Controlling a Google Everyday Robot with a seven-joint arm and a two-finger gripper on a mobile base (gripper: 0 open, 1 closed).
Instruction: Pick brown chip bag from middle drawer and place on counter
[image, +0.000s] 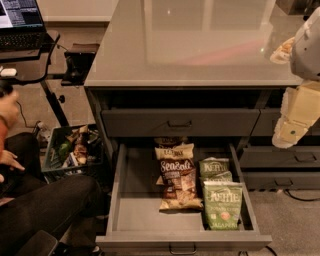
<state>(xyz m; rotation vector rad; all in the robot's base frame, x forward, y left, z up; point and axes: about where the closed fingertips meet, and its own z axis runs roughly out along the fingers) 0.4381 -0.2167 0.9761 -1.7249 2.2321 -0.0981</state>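
Observation:
The brown chip bag (177, 176), tan with a dark middle and white script, lies flat in the middle of the open middle drawer (121, 200), which is pulled out below the counter (200, 45). My gripper (295, 117), cream-coloured, hangs at the right edge of the view. It is above and to the right of the drawer, level with the cabinet's top drawer, and well apart from the bag. It holds nothing that I can see.
Two green Kettle bags (222, 204) lie right of the brown bag. A closed top drawer (180, 122) sits above, narrower drawers (295, 159) to the right. A bin of items (72, 147), a seated person (40, 205) and a laptop desk (20, 55) are at left.

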